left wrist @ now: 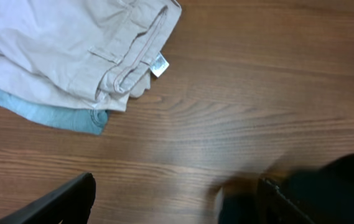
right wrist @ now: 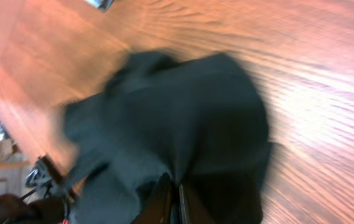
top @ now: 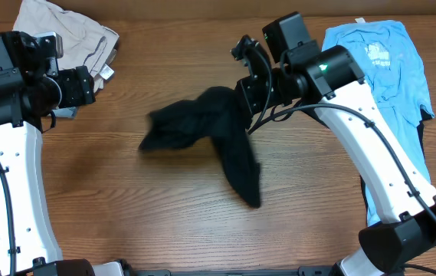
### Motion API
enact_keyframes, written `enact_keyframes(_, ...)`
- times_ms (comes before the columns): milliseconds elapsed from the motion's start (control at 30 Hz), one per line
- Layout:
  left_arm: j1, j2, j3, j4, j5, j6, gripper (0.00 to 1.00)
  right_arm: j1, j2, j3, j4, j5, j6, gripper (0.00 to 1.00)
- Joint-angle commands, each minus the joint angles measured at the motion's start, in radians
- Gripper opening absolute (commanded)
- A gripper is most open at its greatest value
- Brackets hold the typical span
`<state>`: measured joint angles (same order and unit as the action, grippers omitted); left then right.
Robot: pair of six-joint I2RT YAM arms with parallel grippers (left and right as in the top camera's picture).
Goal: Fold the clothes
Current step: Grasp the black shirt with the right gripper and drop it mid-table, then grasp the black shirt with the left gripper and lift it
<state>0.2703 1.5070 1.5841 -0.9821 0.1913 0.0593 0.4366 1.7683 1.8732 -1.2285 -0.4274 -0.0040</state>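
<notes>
My right pincer [right wrist: 177,200] is clamped shut on the black garment [right wrist: 183,118], with its two fingers pressed together over a fold of the cloth at the garment's far edge. From above, the black garment [top: 218,134] spreads away from that pincer [top: 245,93] across the middle of the counter [top: 164,222]. One lobe reaches toward my left side and a longer strip trails toward the front edge. The fabric is blurred, so I cannot tell how much of it is resting on the wood.

My left pincer [left wrist: 177,182] stands wide open with nothing between its fingers [left wrist: 65,202], and mostly bare wood shows in the gap. Just beyond it lies a crumpled beige garment [left wrist: 71,50] with a stitched waistband and a small white tag [left wrist: 159,64] at its edge. This sits on top of a pale blue garment [left wrist: 46,112], which peeks out from beneath. This pile sits at the far left corner, well apart from the black piece.

At the far right, beside my right arm, a light blue T-shirt [top: 382,61] lies spread flat.
</notes>
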Motion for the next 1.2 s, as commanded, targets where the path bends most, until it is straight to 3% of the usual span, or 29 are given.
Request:
enact_keyframes(0,-0.002,0.004,0.022,-0.027,0.012,0.024,0.85,-0.064,-0.009,0.014,-0.019,0.102,0.005,0.04)
enact_keyframes(67,-0.011,0.004,0.022,-0.049,0.013,0.024,0.86,-0.095,0.005,-0.006,-0.019,0.117,0.004,0.29)
enact_keyframes(133,-0.024,0.004,0.022,-0.064,0.013,0.024,0.87,-0.127,0.026,-0.023,-0.02,0.125,-0.003,0.68)
enact_keyframes(200,-0.04,0.004,0.022,-0.077,0.014,0.029,0.88,-0.159,0.047,-0.041,-0.019,0.13,-0.003,1.0)
enact_keyframes(433,-0.169,0.004,0.021,-0.108,0.152,0.176,0.87,-0.279,0.062,-0.051,-0.017,0.124,-0.003,1.0)
enact_keyframes(700,-0.462,0.034,-0.008,-0.119,0.127,0.269,0.87,-0.366,0.062,-0.052,-0.02,0.129,-0.003,1.0)
enact_keyframes(1167,-0.784,0.382,-0.019,-0.018,0.106,0.417,0.8,-0.504,0.062,-0.053,-0.029,0.151,-0.003,0.91)
